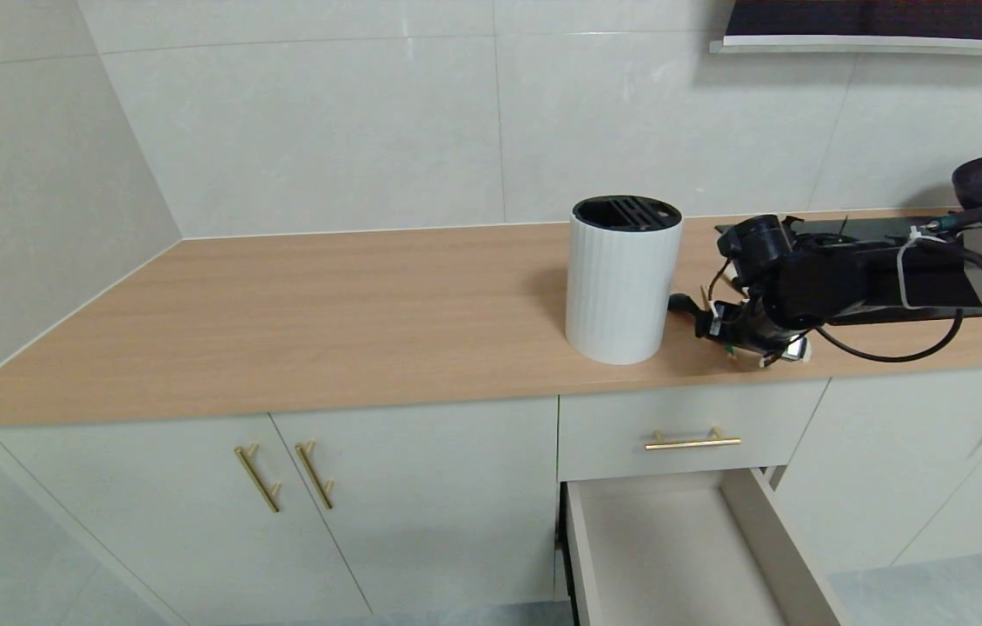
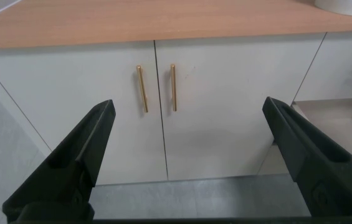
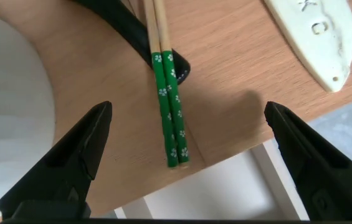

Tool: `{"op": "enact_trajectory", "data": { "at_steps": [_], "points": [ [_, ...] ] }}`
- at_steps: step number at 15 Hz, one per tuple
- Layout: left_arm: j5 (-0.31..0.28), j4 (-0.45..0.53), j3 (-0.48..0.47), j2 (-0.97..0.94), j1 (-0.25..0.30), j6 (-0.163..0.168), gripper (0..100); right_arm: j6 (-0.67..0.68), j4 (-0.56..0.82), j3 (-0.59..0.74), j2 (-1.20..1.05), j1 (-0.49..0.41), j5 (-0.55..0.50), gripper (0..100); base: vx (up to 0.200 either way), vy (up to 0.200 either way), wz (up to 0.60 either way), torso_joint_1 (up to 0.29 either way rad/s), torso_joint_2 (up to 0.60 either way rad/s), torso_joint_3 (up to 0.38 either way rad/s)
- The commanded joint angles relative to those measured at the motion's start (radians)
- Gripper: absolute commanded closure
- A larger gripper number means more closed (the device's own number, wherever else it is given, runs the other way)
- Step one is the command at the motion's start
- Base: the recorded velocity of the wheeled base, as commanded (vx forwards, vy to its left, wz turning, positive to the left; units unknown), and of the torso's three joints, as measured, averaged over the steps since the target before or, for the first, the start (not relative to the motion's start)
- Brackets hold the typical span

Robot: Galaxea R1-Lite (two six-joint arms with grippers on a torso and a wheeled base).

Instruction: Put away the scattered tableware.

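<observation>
Green-tipped chopsticks (image 3: 171, 106) lie at the counter's (image 1: 326, 313) front edge near the white ribbed holder (image 1: 621, 287). Their shafts cross a black utensil (image 3: 132, 37), and a white ceramic piece (image 3: 319, 37) lies close by. The right gripper (image 3: 186, 118) hangs over them with its jaws spread wide, and the left gripper (image 2: 188, 112), jaws also spread, sits low before the cabinet doors (image 2: 163, 124).
</observation>
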Motion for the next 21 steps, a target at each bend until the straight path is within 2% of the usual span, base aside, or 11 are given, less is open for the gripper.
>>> {"op": "enact_trajectory", "data": {
  "at_steps": [1, 9, 10, 21],
  "points": [
    [0.0, 0.0, 0.0, 0.001, 0.0, 0.0, 0, 0.001, -0.001, -0.001, 0.003, 0.002, 0.0, 0, 0.0, 0.0, 0.0, 0.0, 0.0, 0.0],
    [0.0, 0.0, 0.0, 0.001, 0.0, 0.0, 0, 0.001, -0.012, -0.001, 0.014, 0.005, -0.001, 0, 0.0, 0.0, 0.0, 0.0, 0.0, 0.0],
    [0.0, 0.0, 0.0, 0.001, 0.0, 0.0, 0, 0.001, -0.012, -0.001, 0.018, 0.007, -0.001, 100, 0.0, 0.0, 0.0, 0.0, 0.0, 0.0],
    [0.0, 0.0, 0.0, 0.001, 0.0, 0.0, 0, 0.002, -0.009, 0.008, -0.026, 0.013, -0.006, 100, 0.0, 0.0, 0.0, 0.0, 0.0, 0.0]
  ]
}}
